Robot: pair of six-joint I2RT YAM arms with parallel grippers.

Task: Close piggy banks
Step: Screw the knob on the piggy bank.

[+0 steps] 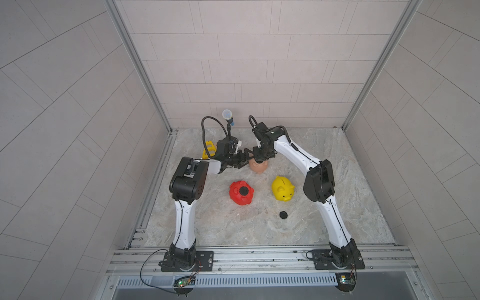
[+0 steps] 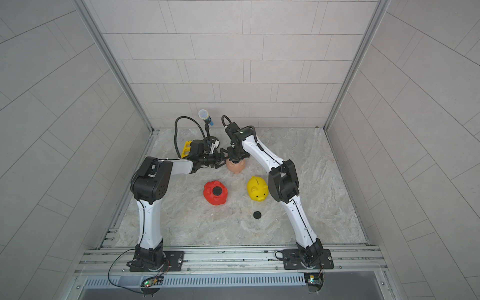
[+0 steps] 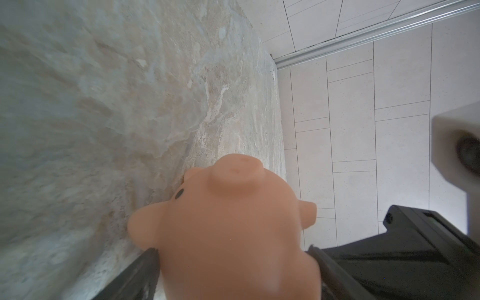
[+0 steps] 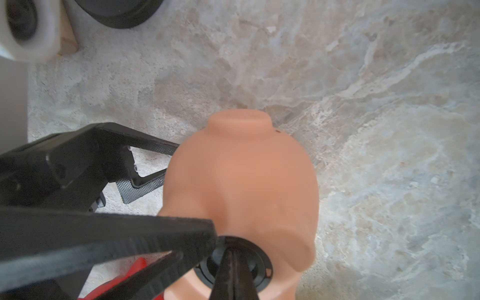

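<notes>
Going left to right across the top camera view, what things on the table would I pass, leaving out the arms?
yellow triangular frame → red piggy bank → peach piggy bank → yellow piggy bank

From here the peach-pink pig (image 3: 233, 233) looks smooth plastic with a soft satin sheen; the red pig (image 1: 235, 198) and yellow pig (image 1: 280, 188) are glossier plastic. The bench (image 1: 350, 187) has a mottled, matt stone look. The pads (image 4: 155, 148) of the left claw (image 1: 246, 158) are black, finely cross-hatched. Frame rails (image 1: 259, 255) are bare brushed metal, the arm shells (image 1: 185, 223) shiny white plastic.
</notes>
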